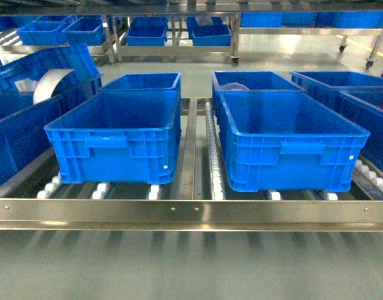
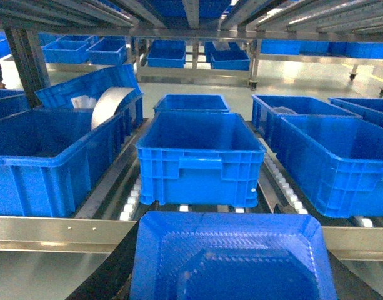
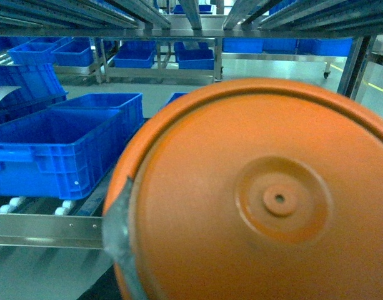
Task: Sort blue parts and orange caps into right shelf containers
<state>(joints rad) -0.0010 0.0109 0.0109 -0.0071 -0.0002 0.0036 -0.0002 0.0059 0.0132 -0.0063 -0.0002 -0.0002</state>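
Close under the right wrist camera, an orange cap (image 3: 260, 200) fills most of that view: a round, smooth, matte disc with a raised central boss and a small dimple at its middle, seemingly carried by the right arm; the jaws stand partly open, most likely closed on it. Low in the left wrist view sits a blue part (image 2: 232, 259), a shallow rectangular tray-like moulding with a finely textured floor and chamfered corners, likely held by the left arm; its jaws too stand partly open, most likely closed on it. Ahead of both, on the roller shelf (image 1: 191, 212), stand the right shelf containers: a left crate (image 1: 119, 134) and a right crate (image 1: 285, 137), both bright blue, rigid, with thick rolled rims, ribbed outer walls and smooth insides that look empty. More crates sit behind and to either side, one at far left holding a curved white piece (image 1: 50, 84). To do the step well, each arm should probably carry its piece over the steel front rail, clear the near rim, centre above its own crate, lower inside the walls and release low so the hard plastic does not bounce.
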